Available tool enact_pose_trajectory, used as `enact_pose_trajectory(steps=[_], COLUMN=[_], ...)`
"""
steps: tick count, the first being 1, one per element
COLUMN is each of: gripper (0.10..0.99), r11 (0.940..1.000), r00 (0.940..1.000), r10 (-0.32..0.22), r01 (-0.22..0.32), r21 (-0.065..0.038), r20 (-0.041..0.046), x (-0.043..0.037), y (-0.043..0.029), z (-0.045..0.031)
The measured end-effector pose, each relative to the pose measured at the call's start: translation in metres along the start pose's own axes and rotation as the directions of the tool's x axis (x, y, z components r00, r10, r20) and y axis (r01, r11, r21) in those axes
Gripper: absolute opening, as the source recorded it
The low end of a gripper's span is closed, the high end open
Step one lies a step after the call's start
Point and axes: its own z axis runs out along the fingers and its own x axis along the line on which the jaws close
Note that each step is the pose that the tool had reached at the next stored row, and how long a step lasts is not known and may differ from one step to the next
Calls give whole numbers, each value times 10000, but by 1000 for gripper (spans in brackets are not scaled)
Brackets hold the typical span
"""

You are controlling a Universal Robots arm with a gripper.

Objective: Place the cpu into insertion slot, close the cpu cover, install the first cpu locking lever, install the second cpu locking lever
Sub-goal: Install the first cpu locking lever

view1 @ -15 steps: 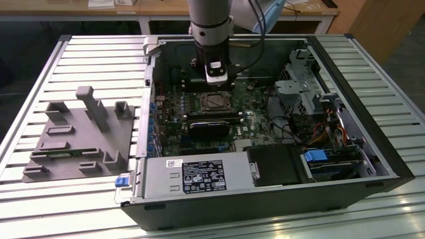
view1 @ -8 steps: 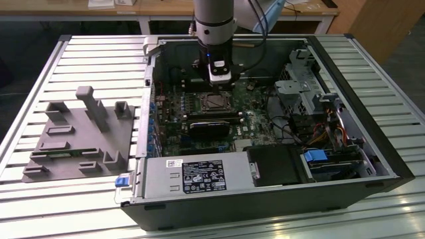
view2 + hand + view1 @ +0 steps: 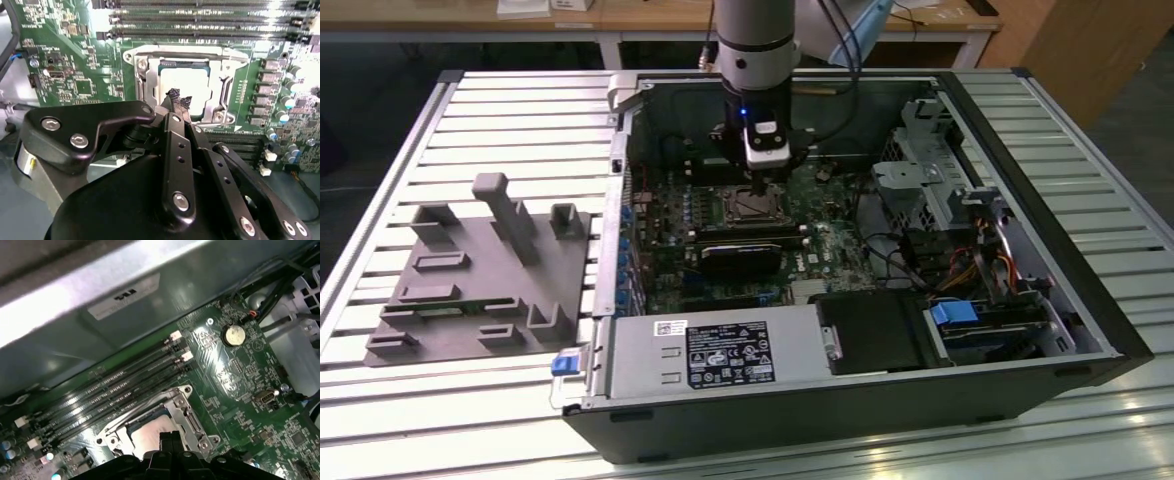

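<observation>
The gripper (image 3: 179, 100) hangs low over the motherboard with its fingertips pinched together, holding nothing visible, their tips over the near edge of the cpu (image 3: 187, 82). Just beyond the tips the chip lies flat, pale face up, inside the insertion slot (image 3: 220, 114), so placing looks done. The cpu cover (image 3: 150, 54) frames it, apparently lowered; whether the levers are latched I cannot tell. Being square, the chip has no long axis. Past it run the memory slots (image 3: 200, 20).
</observation>
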Motion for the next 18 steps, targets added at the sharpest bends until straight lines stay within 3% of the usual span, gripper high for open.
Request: enact_pose_trajectory(steps=[5, 12, 18], gripper=[102, 102, 102], r11=[9999, 9999, 9998], r00=[10000, 10000, 10000], r10=[-15, -17, -20], r01=[14, 16, 19], r21=[141, 153, 179], r20=[62, 66, 82], x=[-20, -23, -31], y=[-34, -40, -36], z=[7, 6, -84])
